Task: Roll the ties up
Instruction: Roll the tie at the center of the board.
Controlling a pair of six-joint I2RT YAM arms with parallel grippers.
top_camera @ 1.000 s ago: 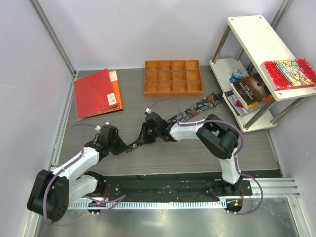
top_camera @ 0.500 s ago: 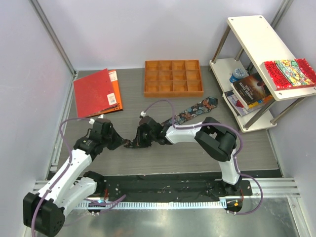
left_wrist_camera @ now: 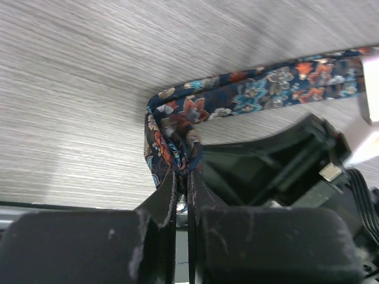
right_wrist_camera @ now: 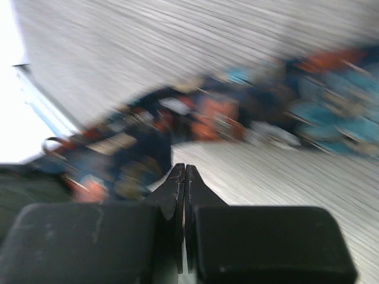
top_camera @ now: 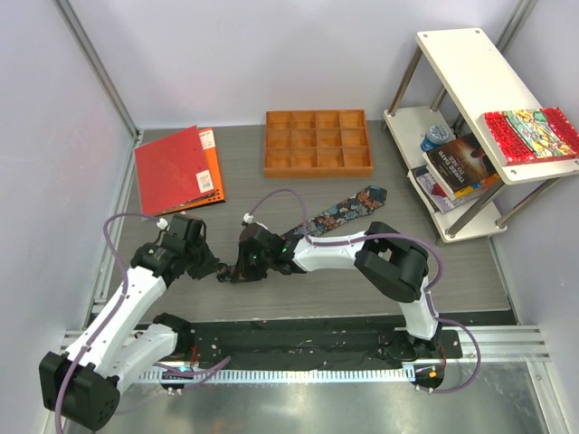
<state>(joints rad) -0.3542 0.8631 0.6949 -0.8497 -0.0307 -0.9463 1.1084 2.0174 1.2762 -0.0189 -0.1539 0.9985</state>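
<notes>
the floral necktie lies diagonally across the middle of the grey table. its broad end points to the upper right, near the white shelf unit, and its narrow end is bunched left of centre. there the left gripper has its jaws pressed together on a fold of the fabric. the right gripper, just beside it, is also closed. its view is blurred, so i cannot tell whether it pinches cloth. a wooden compartment tray sits at upper centre.
</notes>
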